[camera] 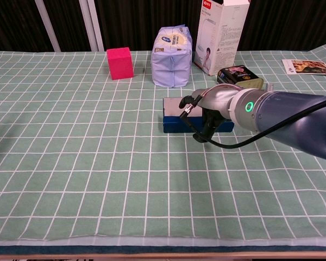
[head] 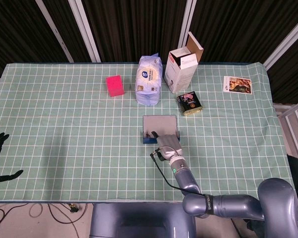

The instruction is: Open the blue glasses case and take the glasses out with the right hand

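Head view looks down; chest view low, frontal.

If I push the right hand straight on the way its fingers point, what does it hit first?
Probably the flat blue glasses case: the right hand sits at its near edge, fingers pointing over it. Contact is unclear.
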Robot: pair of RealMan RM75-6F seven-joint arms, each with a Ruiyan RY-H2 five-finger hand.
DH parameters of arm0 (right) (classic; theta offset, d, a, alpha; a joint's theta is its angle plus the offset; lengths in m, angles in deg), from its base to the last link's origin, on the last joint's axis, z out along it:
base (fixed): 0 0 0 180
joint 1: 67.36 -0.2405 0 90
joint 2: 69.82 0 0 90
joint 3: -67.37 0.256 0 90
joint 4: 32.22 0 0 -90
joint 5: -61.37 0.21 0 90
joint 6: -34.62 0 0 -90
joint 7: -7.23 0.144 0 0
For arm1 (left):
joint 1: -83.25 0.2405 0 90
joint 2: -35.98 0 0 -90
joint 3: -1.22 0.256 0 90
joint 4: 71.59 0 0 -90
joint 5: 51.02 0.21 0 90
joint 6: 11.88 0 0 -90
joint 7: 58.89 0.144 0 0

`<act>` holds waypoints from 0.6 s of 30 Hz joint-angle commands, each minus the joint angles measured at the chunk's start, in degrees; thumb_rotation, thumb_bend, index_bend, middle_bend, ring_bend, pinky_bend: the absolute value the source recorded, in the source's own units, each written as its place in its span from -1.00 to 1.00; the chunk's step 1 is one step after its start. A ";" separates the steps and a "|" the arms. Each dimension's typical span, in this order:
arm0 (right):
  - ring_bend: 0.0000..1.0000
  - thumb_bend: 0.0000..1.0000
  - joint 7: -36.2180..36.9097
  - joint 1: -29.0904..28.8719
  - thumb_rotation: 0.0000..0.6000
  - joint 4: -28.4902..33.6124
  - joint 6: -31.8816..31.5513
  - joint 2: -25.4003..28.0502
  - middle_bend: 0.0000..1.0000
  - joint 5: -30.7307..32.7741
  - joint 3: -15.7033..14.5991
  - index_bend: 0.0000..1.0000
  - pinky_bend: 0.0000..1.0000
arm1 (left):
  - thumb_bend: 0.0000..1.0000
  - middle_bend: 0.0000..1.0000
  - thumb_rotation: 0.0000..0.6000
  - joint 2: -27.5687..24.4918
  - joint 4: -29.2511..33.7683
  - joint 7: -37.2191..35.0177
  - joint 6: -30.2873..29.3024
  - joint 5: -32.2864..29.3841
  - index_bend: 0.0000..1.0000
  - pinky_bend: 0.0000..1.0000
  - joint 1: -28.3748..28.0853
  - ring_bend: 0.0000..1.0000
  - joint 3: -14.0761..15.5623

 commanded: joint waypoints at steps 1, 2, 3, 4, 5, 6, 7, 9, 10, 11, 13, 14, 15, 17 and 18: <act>1.00 -0.02 0.38 -0.55 1.00 -1.36 0.52 -1.27 0.93 0.68 -0.38 -0.76 1.00 | -1.00 -1.00 1.00 0.01 -0.02 -0.04 0.04 -0.05 -1.00 -1.00 0.00 -1.00 -0.02; 1.00 -0.02 0.44 -0.62 1.00 -1.51 0.54 -1.45 0.93 0.68 -0.52 -0.76 1.00 | -1.00 -1.00 1.00 0.01 -0.02 -0.04 0.08 -0.08 -1.00 -1.00 -0.02 -1.00 -0.02; 1.00 -0.02 0.50 -0.65 1.00 -1.50 0.54 -1.55 0.93 0.67 -0.59 -0.76 1.00 | -1.00 -1.00 1.00 0.00 -0.02 -0.03 0.11 -0.10 -1.00 -1.00 -0.04 -1.00 -0.03; 1.00 -0.02 0.64 -0.66 1.00 -1.29 0.49 -1.60 0.93 0.56 -0.67 -0.75 1.00 | -1.00 -1.00 1.00 0.00 -0.01 0.00 0.16 -0.10 -1.00 -1.00 -0.06 -1.00 -0.03; 1.00 -0.02 0.75 -0.65 1.00 -0.94 0.41 -1.55 0.93 0.42 -0.77 -0.74 1.00 | -1.00 -1.00 1.00 0.00 -0.01 0.05 0.18 -0.08 -1.00 -1.00 -0.07 -1.00 -0.01; 1.00 -0.02 0.86 -0.63 1.00 -0.41 0.33 -1.43 0.93 0.29 -0.83 -0.73 1.00 | -1.00 -1.00 1.00 0.01 0.00 0.08 0.19 -0.07 -1.00 -1.00 -0.07 -1.00 0.00; 1.00 -0.02 0.97 -0.59 1.00 0.02 0.20 -1.33 0.93 0.22 -0.87 -0.72 1.00 | -1.00 -1.00 1.00 0.01 0.02 0.09 0.20 -0.07 -1.00 -1.00 -0.07 -1.00 0.00; 1.00 -0.02 1.15 -0.47 1.00 1.61 -0.20 -0.94 0.93 0.07 -1.04 -0.69 1.00 | -1.00 -1.00 1.00 0.01 0.06 0.08 0.22 -0.08 -1.00 -1.00 -0.06 -1.00 0.02; 1.00 -0.02 1.31 -0.36 1.00 2.64 -0.26 -0.63 0.93 0.07 -1.13 -0.67 1.00 | -1.00 -1.00 1.00 0.00 0.10 0.08 0.19 -0.06 -1.00 -1.00 -0.04 -1.00 0.03; 1.00 -0.02 1.48 -0.23 1.00 3.84 -0.27 -0.24 0.93 0.26 -1.22 -0.63 1.00 | -1.00 -1.00 1.00 0.00 0.13 0.08 0.16 -0.02 -1.00 -1.00 -0.02 -1.00 0.05; 1.00 -0.02 1.61 -0.03 1.00 5.89 -0.38 0.52 0.93 0.52 -1.49 -0.56 1.00 | -1.00 -1.00 1.00 -0.02 0.20 0.10 0.11 0.07 -1.00 -1.00 0.01 -1.00 0.10; 1.00 -0.02 1.52 0.09 1.00 7.20 -0.62 1.04 0.93 0.50 -1.84 -0.52 1.00 | -1.00 -1.00 1.00 -0.02 0.22 0.09 0.08 0.11 -1.00 -1.00 0.03 -1.00 0.12; 1.00 -0.01 1.38 0.22 1.00 8.62 -0.86 1.58 0.93 0.34 -2.31 -0.49 1.00 | -1.00 -1.00 1.00 -0.03 0.26 0.04 0.07 0.13 -1.00 -1.00 0.05 -1.00 0.14; 1.00 0.00 1.11 0.48 1.00 10.94 -1.43 2.43 0.93 0.09 -3.26 -0.43 1.00 | -1.00 -1.00 1.00 -0.05 0.33 0.03 0.07 0.22 -1.00 -1.00 0.06 -1.00 0.18; 1.00 0.00 0.81 0.67 1.00 12.48 -1.87 3.00 0.93 0.08 -3.98 -0.42 1.00 | -1.00 -1.00 1.00 -0.05 0.36 0.07 0.00 0.36 -1.00 -1.00 0.08 -1.00 0.22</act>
